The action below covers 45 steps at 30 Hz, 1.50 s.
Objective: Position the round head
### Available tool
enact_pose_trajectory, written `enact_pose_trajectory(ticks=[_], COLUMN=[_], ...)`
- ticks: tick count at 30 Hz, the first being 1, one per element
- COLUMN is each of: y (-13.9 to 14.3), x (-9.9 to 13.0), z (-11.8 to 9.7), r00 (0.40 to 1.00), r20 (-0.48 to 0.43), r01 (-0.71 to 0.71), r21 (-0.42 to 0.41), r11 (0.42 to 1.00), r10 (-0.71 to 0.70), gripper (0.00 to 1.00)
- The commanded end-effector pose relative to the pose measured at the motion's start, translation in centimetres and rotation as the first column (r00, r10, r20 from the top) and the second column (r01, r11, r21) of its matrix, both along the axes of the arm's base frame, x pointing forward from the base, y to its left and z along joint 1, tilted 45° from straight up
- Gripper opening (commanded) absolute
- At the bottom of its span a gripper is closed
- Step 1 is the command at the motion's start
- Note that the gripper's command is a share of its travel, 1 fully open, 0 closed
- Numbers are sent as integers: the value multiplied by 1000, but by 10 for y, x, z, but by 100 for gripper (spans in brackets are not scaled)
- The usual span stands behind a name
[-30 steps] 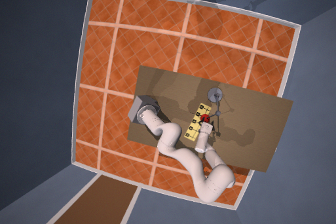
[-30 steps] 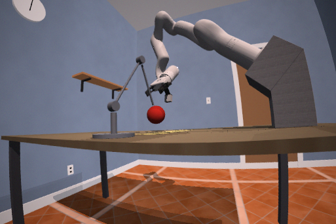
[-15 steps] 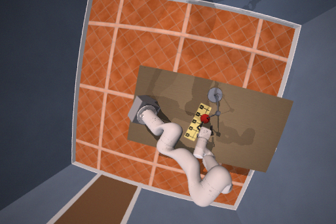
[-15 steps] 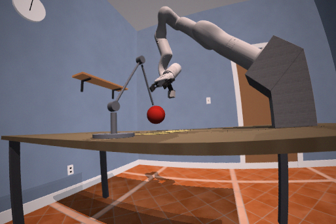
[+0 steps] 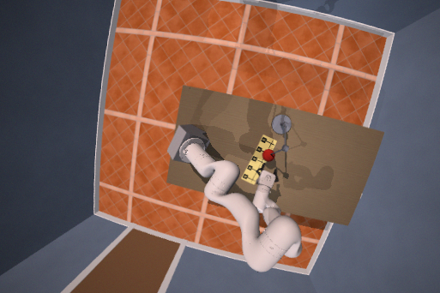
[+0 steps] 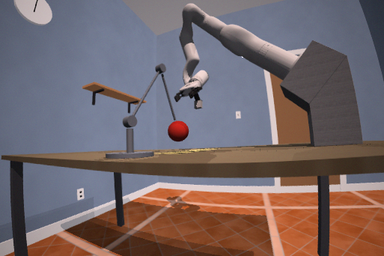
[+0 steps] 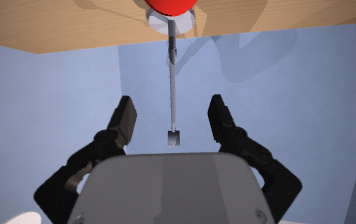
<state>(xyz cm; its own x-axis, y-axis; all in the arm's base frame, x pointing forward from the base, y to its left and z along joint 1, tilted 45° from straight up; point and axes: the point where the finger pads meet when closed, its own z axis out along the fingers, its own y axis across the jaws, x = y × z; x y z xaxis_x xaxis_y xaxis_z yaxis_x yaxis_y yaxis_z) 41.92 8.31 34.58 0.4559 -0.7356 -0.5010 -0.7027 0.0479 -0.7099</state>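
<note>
Red round head [image 5: 268, 155] [image 6: 178, 131] [image 7: 172, 5]: hanging above brown wooden bench [image 5: 341, 158] [image 6: 249, 167] [image 7: 60, 34].
Black-fingered gripper [image 5: 267, 172] [image 6: 188, 101] [image 7: 172, 104]: standing apart, gripping nothing.
Clearance: needing slow moves, avoiding nudging thin grey lamp arm [image 5: 285, 138] [image 6: 146, 93] [image 7: 173, 90].

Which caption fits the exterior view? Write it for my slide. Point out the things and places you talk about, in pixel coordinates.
The open hand [image 6: 188, 102] hangs above the lamp's red head [image 6: 178, 131], which is held clear of the bench [image 6: 249, 166].

Muted light falls on the tabletop [image 5: 226, 111] [image 6: 279, 161] [image 7: 55, 30] from a source I can't place; my arm's soft-edged shadow crosses it. Underneath its near edge, shade darkens the floor. From above, my view bows the floor's borders; strip markings look coarse.
</note>
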Motion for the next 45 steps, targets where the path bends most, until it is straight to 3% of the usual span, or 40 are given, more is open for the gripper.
enact_pose_trajectory(ticks=[1,45], y=[-3,-5], x=[-2,-4], z=[3,4], r00=[1000,1000], r20=[1,2], r01=[0,0], r21=[0,0], r11=[1000,1000], r10=[0,0], gripper=[100,100])
